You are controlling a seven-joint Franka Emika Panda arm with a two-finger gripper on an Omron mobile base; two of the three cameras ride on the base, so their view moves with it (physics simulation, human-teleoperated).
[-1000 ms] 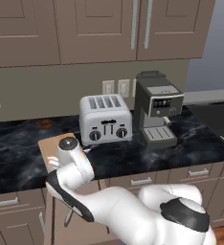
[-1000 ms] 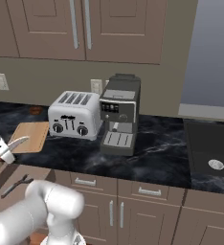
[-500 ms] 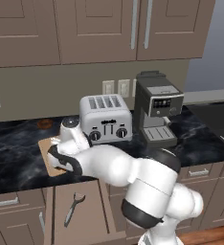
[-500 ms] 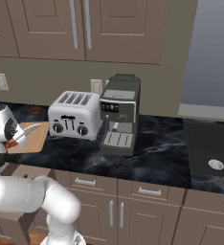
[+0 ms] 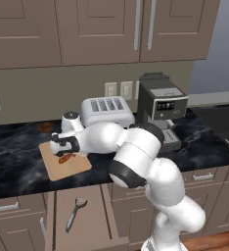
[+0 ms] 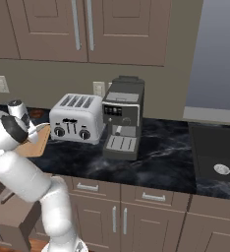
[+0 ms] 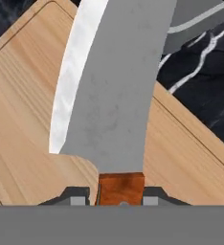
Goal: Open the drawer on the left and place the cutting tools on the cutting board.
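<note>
Two cutting tools are seen in separate places. The knife [image 7: 109,91] is clenched by its reddish-brown handle between the jaws of the gripper [image 7: 119,197], and in the hand view its silver blade is seen reaching out over the board [image 7: 23,110] toward the dark counter [image 7: 205,95]. From the left base view the gripper [image 5: 63,149] is seen low over the board [image 5: 77,166], with the knife [image 5: 65,158] as a small reddish shape just under it; whether the knife is touching the wood cannot be told. The peeler is lying inside the open drawer [image 5: 89,230], forked head toward the counter, handle toward the drawer front.

The board is laid flat on the counter [image 5: 18,171], left of the toaster [image 5: 107,112] and near the counter's front edge, directly above the pulled-out drawer. In the right base view the board [image 6: 36,145] is seen just beside the toaster [image 6: 76,118], partly hidden by the arm. A coffee machine [image 5: 161,108] is standing right of the toaster, close beside it. A small brown round thing [image 5: 45,126] is seen on the counter behind the board, near the wall; what it is cannot be told. Closed upper cabinets [image 5: 102,29] are hung above.
</note>
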